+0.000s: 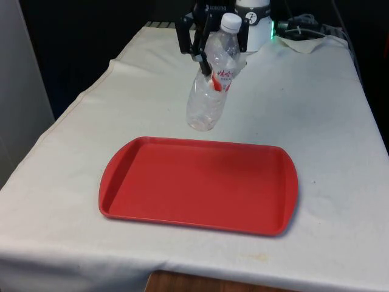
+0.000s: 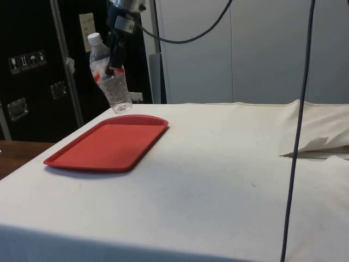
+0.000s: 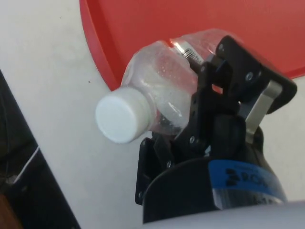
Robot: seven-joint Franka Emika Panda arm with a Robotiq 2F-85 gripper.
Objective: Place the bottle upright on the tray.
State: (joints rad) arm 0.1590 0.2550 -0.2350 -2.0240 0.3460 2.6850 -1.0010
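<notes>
The claw (image 1: 209,52) is clamped on a clear plastic bottle (image 1: 213,82), its black fingers (image 3: 224,81) pressing the bottle's upper body around the red and white label, just below the shoulder. The bottle hangs in the air, clear of the table (image 1: 316,121), tilted so that its white cap (image 1: 231,22) leans toward the table's near edge and the front view's right while its base points down toward the tray. In the front view the bottle's base is just above and behind the far edge of the red tray (image 1: 134,182), not touching it; the side view likewise shows the base (image 2: 121,105) hovering over the tray's far rim (image 2: 136,117). The tray lies flat on the white cloth near the table's near edge, roughly centred from left to right in the front view, with nothing on it. In the wrist view the cap (image 3: 123,113) juts out beside the claw, with the red tray (image 3: 157,28) beneath the bottle's (image 3: 162,81) body.
</notes>
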